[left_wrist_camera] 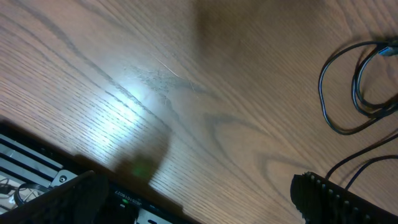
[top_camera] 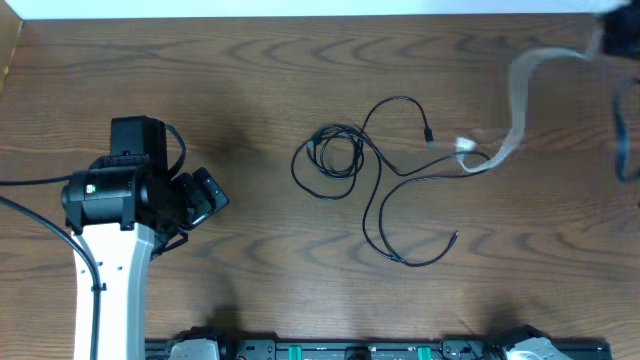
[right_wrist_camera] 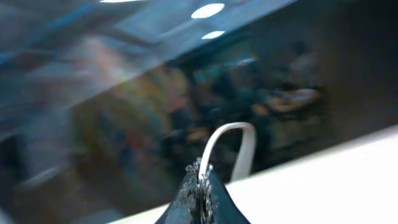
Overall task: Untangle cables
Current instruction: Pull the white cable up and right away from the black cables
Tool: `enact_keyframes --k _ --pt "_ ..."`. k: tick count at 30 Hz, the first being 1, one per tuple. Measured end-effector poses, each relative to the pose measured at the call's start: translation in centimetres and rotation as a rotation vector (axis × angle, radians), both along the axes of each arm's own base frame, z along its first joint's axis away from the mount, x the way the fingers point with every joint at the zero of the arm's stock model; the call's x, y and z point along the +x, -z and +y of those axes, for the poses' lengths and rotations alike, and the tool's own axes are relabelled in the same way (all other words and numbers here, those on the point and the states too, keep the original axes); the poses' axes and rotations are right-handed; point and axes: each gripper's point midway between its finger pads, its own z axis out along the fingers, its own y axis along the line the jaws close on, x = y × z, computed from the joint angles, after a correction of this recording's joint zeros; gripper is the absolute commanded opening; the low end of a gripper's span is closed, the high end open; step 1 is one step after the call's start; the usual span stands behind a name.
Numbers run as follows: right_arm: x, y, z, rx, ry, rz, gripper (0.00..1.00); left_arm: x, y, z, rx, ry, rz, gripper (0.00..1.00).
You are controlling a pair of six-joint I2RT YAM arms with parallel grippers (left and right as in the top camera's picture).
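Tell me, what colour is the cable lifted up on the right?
It's the white cable, clearest in the overhead view.

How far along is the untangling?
Done: nothing looks fully separated. In hand: the shut right hand holds the white cable up, its lower end down by the black cables. Left: pull the white one clear, then undo the black coil. The left hand is open, off to the side.

Overhead's evenly lit and sharp, except top right where the white cable (top_camera: 519, 100) smears into motion blur. Left wrist: hot glare patch on the counter (left_wrist_camera: 130, 99), sharp focus. Right wrist's all blurry, ceiling lights (right_wrist_camera: 208, 10) blown out.
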Motion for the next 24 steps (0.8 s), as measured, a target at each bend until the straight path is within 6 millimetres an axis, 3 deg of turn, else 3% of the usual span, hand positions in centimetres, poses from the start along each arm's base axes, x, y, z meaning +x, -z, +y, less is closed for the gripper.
enact_keyframes --k 3,7,10,14,19,24 --pt "0.7 1.9 -2.7 0.004 0.175 0.081 0.01 0.0 0.0 0.0 0.000 0.000 0.000 0.99" --pt "3.4 5.0 -6.6 0.015 0.467 0.193 0.01 0.0 0.0 0.0 0.000 0.000 0.000 0.99" --pt "6.0 8.6 -9.2 -0.034 0.668 0.313 0.01 0.0 0.0 0.0 0.000 0.000 0.000 0.99" --pt "8.1 12.1 -12.1 -0.091 0.868 0.429 0.01 0.0 0.0 0.0 0.000 0.000 0.000 0.99" --pt "8.1 14.9 -16.9 -0.149 1.061 0.556 0.01 0.0 0.0 0.0 0.000 0.000 0.000 0.99" --pt "7.1 18.6 -21.4 -0.192 1.118 0.738 0.01 0.0 0.0 0.0 0.000 0.000 0.000 0.99"
